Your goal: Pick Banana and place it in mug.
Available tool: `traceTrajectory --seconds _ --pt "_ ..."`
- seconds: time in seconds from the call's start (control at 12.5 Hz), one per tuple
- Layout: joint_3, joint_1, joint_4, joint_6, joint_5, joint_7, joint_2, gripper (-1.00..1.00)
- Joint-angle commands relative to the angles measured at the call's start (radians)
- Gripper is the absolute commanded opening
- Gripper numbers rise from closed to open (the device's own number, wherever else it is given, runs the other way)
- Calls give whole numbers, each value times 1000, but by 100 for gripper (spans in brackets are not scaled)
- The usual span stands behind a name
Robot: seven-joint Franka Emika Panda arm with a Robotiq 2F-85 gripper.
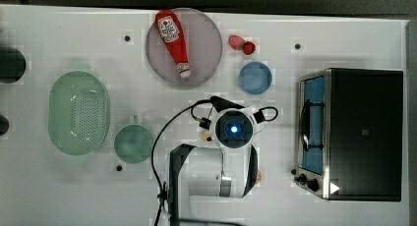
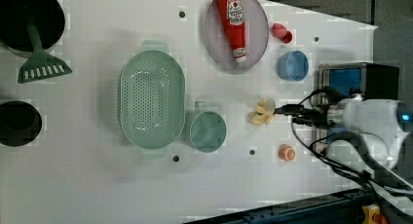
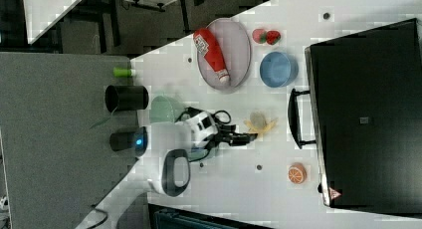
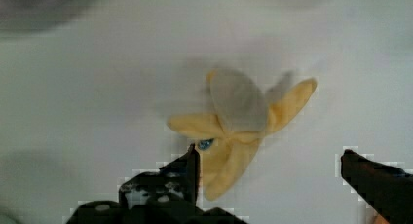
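white arm (image 1: pixel 206 174), black cables, glowing blue light, black gripper (image 4: pixel 270 173)

gripper (image 4: pixel 268 175) open wide, apparently pointing down

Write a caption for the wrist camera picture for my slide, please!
Open gripper above the peeled banana lying on the white table, one finger by its peel.

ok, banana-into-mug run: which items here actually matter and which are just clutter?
Matters:
- peeled pale-yellow toy banana
- round teal-green mug
- open end effector, over the banana

Clutter:
- pale green perforated colander
- red ketchup bottle on grey plate
- blue bowl
- red strawberries
- orange slice
- black toaster oven
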Motion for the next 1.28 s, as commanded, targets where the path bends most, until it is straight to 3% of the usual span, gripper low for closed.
traceTrajectory --seconds 0.08,0.48,0.56,1.04,1.28 --pt "-8 -5 -1 116 10 -116 98 100" --pt "10 -4 -3 216 12 -111 190 100" --pt "12 -4 -3 217 12 -107 196 93" --pt "15 -6 0 224 12 -106 178 -45" --pt "11 -7 -1 186 12 -106 90 -46"
